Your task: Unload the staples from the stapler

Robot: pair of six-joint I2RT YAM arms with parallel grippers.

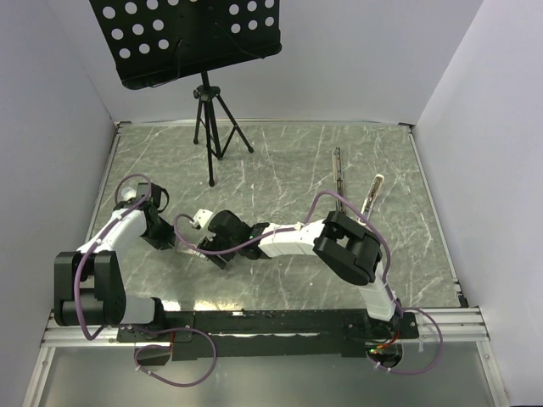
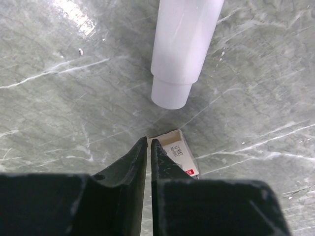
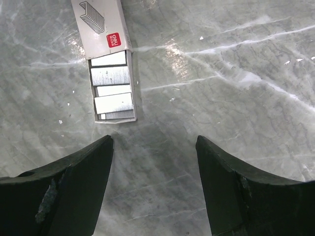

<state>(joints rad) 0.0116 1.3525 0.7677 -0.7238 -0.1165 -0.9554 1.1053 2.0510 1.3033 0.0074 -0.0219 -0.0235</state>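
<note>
The stapler (image 1: 373,193) lies at the right back of the table, its silvery top arm swung away from its thin dark base bar (image 1: 338,174). It is far from both grippers. A small staple box (image 3: 101,22) lies with its tray pulled out, and flat grey staple strips (image 3: 112,93) lie in the tray. My right gripper (image 3: 154,140) is open and empty, just short of the tray's end. My left gripper (image 2: 148,140) is shut on nothing, its tips beside the same box (image 2: 181,153). In the top view both grippers meet at centre left (image 1: 195,246).
A black tripod stand (image 1: 208,119) with a perforated music desk stands at the back left. The right gripper's small white mount is just ahead of my left gripper. White walls close the table on three sides.
</note>
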